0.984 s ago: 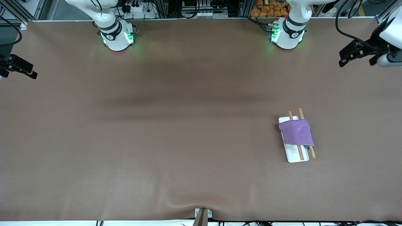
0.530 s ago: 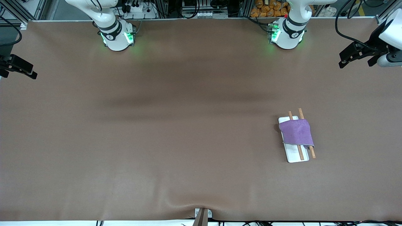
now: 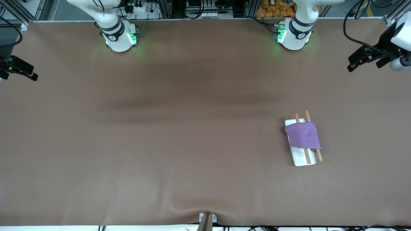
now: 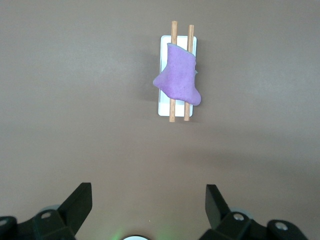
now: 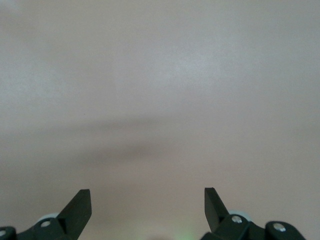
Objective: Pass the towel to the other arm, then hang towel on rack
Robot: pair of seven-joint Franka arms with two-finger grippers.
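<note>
The purple towel (image 3: pixel 303 136) lies draped over the two brown rods of the rack (image 3: pixel 303 159), whose white base stands on the table toward the left arm's end. In the left wrist view the towel (image 4: pixel 177 80) and the rack (image 4: pixel 164 108) show well apart from my left gripper (image 4: pixel 149 200), which is open and holds nothing. My left gripper (image 3: pixel 363 65) hangs over the table's edge at the left arm's end. Over the right arm's end of the table, my right gripper (image 3: pixel 19 74) is also open and holds nothing. The right wrist view shows this gripper (image 5: pixel 147 200) over bare table only.
The brown table mat (image 3: pixel 179 134) has a raised wrinkle at its edge nearest the front camera, by a small bracket (image 3: pixel 207 219). Both arm bases (image 3: pixel 119 38) (image 3: pixel 292 36) stand at the edge farthest from that camera.
My left gripper has drifted slightly outward toward the table's end. The towel, the rack and the right gripper have not moved.
</note>
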